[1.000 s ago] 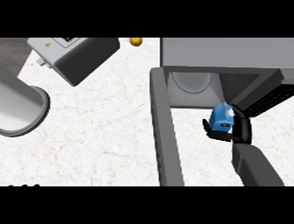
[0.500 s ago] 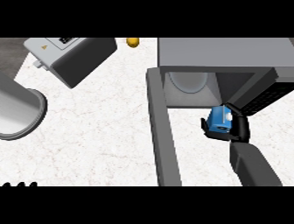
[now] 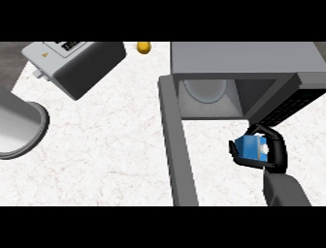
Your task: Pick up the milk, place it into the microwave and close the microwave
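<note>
I am looking down at a kitchen counter (image 3: 108, 145) — its top is white stone with thin veins, like marble. On it stands a grey microwave (image 3: 245, 58) with its door (image 3: 176, 145) swung open, so I see the round plate (image 3: 207, 91) inside. At the upper left is a toaster (image 3: 76, 65), tilted in my view, and at the left edge a big steel cylinder (image 3: 8, 121) — perhaps a pot, I cannot tell. These appliances show me a kitchen.

The right hand (image 3: 275, 154) grips the milk (image 3: 252, 147) before the open microwave (image 3: 245, 80).
</note>
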{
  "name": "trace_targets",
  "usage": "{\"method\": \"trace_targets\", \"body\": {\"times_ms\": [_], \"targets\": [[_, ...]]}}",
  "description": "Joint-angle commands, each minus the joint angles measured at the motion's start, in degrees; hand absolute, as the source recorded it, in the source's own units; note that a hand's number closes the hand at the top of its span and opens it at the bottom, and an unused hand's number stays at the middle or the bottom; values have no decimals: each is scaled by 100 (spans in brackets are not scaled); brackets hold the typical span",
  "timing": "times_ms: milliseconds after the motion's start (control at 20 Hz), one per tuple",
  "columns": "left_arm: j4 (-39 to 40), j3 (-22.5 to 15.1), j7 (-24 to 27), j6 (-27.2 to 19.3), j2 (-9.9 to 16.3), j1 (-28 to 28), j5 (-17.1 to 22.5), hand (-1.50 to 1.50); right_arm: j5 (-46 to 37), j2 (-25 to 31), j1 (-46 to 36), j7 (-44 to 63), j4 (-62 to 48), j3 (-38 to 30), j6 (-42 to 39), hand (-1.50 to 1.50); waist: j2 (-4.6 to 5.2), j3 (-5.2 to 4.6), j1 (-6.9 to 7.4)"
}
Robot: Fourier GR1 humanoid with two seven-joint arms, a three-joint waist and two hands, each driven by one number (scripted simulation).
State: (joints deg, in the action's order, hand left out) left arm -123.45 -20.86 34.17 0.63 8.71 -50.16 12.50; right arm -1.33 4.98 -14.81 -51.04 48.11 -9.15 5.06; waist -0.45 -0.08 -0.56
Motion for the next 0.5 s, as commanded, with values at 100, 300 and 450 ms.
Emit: {"method": "trace_targets", "body": {"times_ms": [100, 300, 450], "targets": [[338, 166, 164, -21, -41, 163, 114, -150, 155, 104, 1116, 1340, 2305, 495, -414, 150, -5, -6, -47], [234, 89, 482, -48, -87, -111, 90, -150, 614, 67, 1803, 1457, 3180, 592, -953, 150, 12, 2, 16], [204, 72, 48, -316, -186, 240, -3, -150, 1011, -227, 1516, 2090, 3480, 773, -1156, 150, 30, 6, 22]]}}
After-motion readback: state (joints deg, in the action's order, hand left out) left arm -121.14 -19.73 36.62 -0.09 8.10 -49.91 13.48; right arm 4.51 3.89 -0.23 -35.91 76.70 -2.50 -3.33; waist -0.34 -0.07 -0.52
